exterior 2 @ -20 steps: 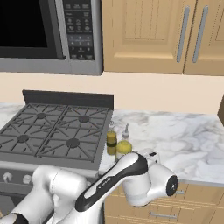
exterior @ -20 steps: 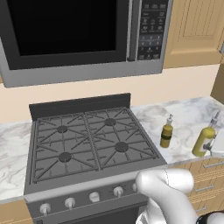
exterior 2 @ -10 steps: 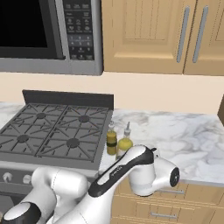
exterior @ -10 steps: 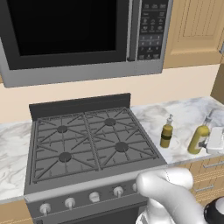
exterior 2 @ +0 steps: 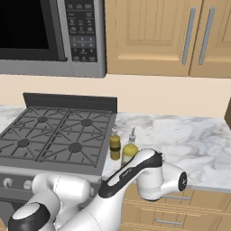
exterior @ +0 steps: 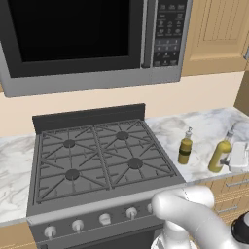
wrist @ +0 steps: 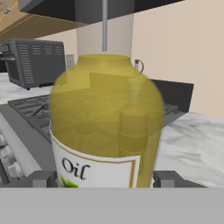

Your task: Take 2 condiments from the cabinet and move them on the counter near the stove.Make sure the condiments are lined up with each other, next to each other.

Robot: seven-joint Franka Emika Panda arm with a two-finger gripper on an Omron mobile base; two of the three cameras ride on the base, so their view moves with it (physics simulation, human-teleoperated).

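Yellow bottle (exterior: pixel 220 154) nearer olive bottle (exterior: pixel 185 149) than before, pinched between fingers (wrist: pixel 40 179).

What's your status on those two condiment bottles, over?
Fingers either side of yellow bottle, closure unclear. Olive bottle upright on counter beside stove. Yellow bottle to its right, apart. Nothing between them.

yellow bottle (wrist: pixel 105 118), olive bottle (exterior: pixel 185 149), veined marble counter (exterior: pixel 206 131)
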